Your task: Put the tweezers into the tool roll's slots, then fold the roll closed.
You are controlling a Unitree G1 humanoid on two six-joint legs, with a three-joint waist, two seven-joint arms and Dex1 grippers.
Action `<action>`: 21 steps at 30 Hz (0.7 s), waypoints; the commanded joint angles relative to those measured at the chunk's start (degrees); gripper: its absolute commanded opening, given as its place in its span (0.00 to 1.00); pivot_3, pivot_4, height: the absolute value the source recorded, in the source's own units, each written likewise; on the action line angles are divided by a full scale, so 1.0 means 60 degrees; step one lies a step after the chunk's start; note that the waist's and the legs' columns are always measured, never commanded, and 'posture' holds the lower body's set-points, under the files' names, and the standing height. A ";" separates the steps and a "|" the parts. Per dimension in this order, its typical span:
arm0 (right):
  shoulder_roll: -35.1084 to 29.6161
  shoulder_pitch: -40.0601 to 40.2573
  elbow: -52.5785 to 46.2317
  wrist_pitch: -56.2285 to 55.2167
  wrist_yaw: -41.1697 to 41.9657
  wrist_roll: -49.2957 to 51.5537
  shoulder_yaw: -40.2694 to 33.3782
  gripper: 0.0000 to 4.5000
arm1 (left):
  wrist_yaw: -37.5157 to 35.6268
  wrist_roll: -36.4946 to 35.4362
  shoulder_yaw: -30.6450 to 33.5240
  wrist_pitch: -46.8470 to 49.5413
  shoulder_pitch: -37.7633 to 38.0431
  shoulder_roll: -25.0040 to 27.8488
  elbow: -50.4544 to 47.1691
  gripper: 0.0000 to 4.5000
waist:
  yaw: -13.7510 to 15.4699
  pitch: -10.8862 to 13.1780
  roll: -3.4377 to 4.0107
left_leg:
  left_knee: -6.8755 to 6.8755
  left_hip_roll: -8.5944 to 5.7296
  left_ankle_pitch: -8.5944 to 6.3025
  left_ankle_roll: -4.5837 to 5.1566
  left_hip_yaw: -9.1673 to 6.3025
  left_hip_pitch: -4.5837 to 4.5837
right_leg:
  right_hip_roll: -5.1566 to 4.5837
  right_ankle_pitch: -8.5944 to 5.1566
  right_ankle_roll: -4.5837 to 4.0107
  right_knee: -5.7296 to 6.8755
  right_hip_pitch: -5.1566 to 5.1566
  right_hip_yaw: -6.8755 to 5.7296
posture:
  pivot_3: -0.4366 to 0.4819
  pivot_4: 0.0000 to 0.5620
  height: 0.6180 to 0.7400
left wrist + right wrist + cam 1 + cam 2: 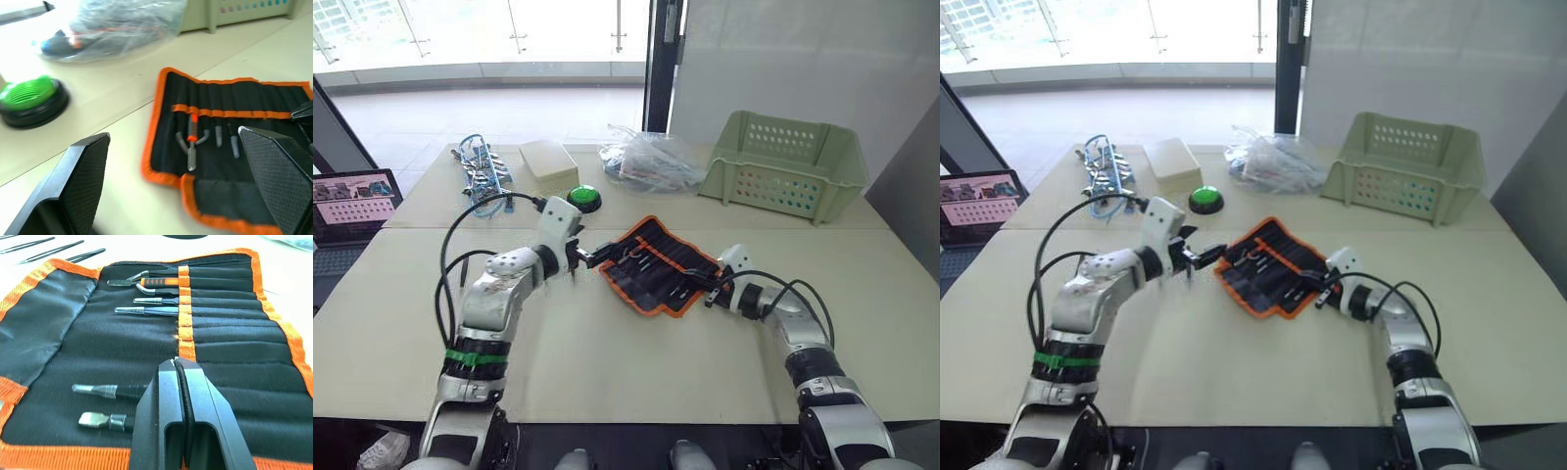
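The tool roll (656, 264) lies unrolled in the middle of the table, black with orange edging. Its slots (220, 298) run in a row across the inner face. Several slim tools, one orange-handled (159, 282), sit tucked in them. Four loose black tweezers (49, 249) lie on the table just past the roll's left edge. My left gripper (592, 257) hovers at the roll's left corner, and in the left wrist view its fingers (83, 171) stand wide open. My right gripper (174, 361) is shut low over the roll's right end, beside two capped tips (95, 390).
A pale green basket (783, 162) stands at the back right. A clear plastic bag (646, 157), a green button (584, 197), a cream box (548, 157) and a blue-and-silver tangle (481, 171) line the back. A laptop (352, 206) sits off the table's left.
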 commanded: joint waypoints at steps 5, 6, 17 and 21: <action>-0.0131 -0.0174 0.0942 -0.0253 -0.0145 -0.0474 0.0213 0.00 | 0.0571 -0.0678 0.1714 -0.0042 0.2089 0.0742 -0.2138 0.99 | 0.0052 0.0000 0.0000 | -0.0009 0.0003 -0.0003 0.0003 -0.0002 0.0001 | 0.0000 0.0001 -0.0001 -0.0011 0.0002 -0.0003 | 0.48 0.27 1.00; -0.0139 -0.0168 0.1039 -0.0319 -0.0173 -0.0498 0.0217 0.00 | 0.0610 -0.0776 0.1828 -0.0080 0.2265 0.0739 -0.2272 0.99 | 0.0070 0.0000 0.0000 | -0.0007 0.0002 -0.0003 0.0002 -0.0002 0.0001 | 0.0000 0.0001 -0.0002 -0.0014 0.0008 -0.0003 | 0.48 0.27 1.00; -0.0100 -0.0127 0.1405 -0.0524 0.0026 -0.0329 0.0078 0.00 | 0.1585 -0.0953 0.4406 -0.2273 0.6728 -0.0083 -0.3929 0.99 | 0.0207 -0.0001 -0.0001 | -0.0018 0.0014 -0.0007 0.0000 0.0005 0.0015 | 0.0000 0.0007 -0.0013 -0.0046 0.0020 0.0001 | 0.48 0.27 1.00; -0.0136 -0.0137 0.1441 -0.0558 0.0103 -0.0385 0.0122 0.00 | 0.1710 -0.1543 0.5398 -0.3268 0.8367 -0.0976 -0.3721 0.99 | 0.0219 -0.0003 -0.0003 | -0.0057 0.0017 -0.0010 -0.0004 0.0015 0.0027 | 0.0000 0.0014 -0.0023 -0.0074 0.0029 0.0001 | 0.48 0.27 1.00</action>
